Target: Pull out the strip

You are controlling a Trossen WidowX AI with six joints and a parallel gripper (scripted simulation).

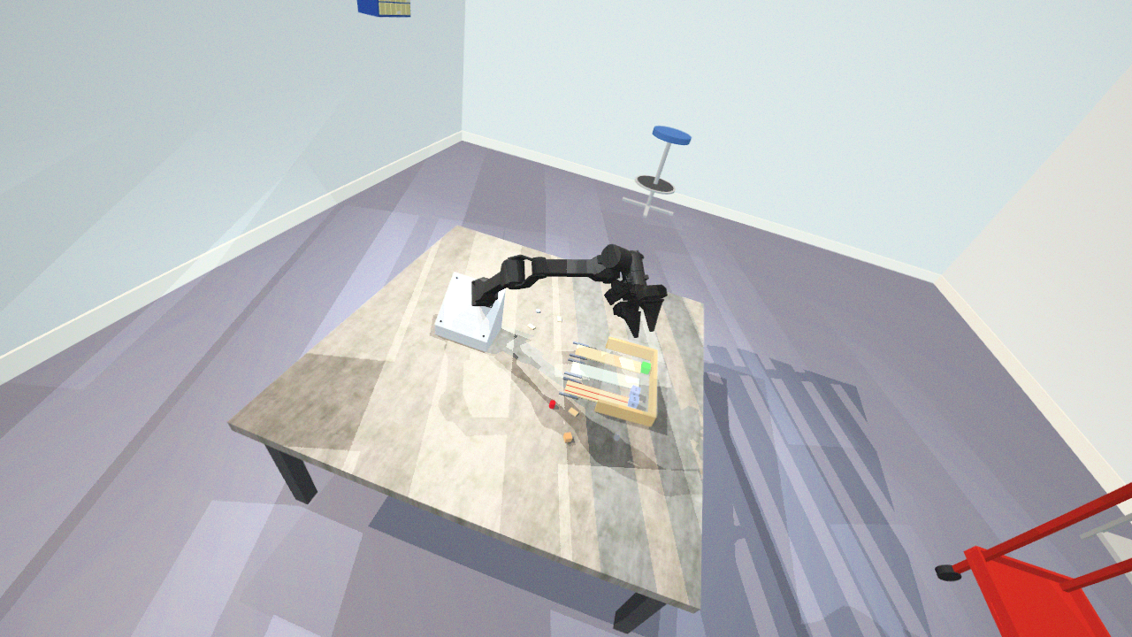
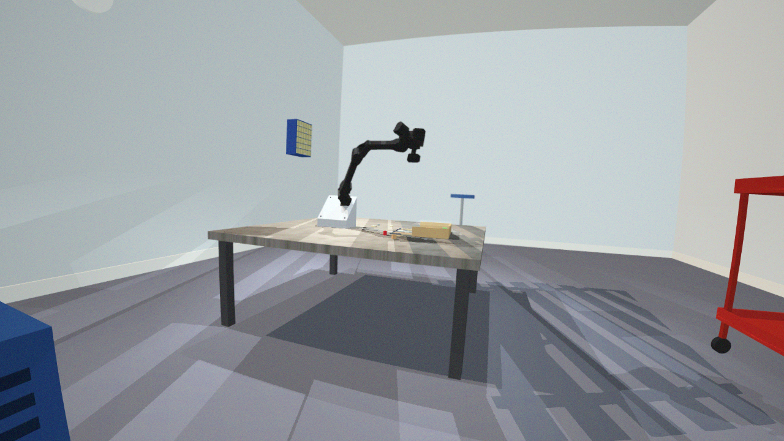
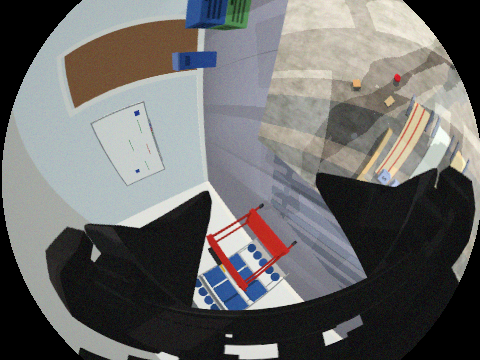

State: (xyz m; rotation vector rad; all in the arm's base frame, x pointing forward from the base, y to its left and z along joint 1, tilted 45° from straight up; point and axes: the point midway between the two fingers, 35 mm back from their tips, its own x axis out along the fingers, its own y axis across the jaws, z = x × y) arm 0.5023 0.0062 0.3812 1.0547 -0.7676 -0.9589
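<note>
- Top: arm point(image 1: 554, 269) reaches out from a white base point(image 1: 467, 317) on the table point(image 1: 379, 395). Fingers point(image 1: 641, 315) spread wide, nothing held, up above the tray's point(image 1: 645, 416) far end.
- Top: strips point(image 1: 601, 379) lie side by side in the tray; labelled cube point(image 1: 634, 394) sits on one near the tray's right side, green cube point(image 1: 646, 366) beside it. Red bit point(image 1: 552, 403) and tan blocks point(image 1: 568, 436) lie loose by the tray.
- Exterior: fingers point(image 2: 413, 157) hang well above the table; tray point(image 2: 432, 229) low on its right part.
- Wrist: two dark fingers apart, red cart point(image 3: 250, 243) visible between them; tray at right edge.
</note>
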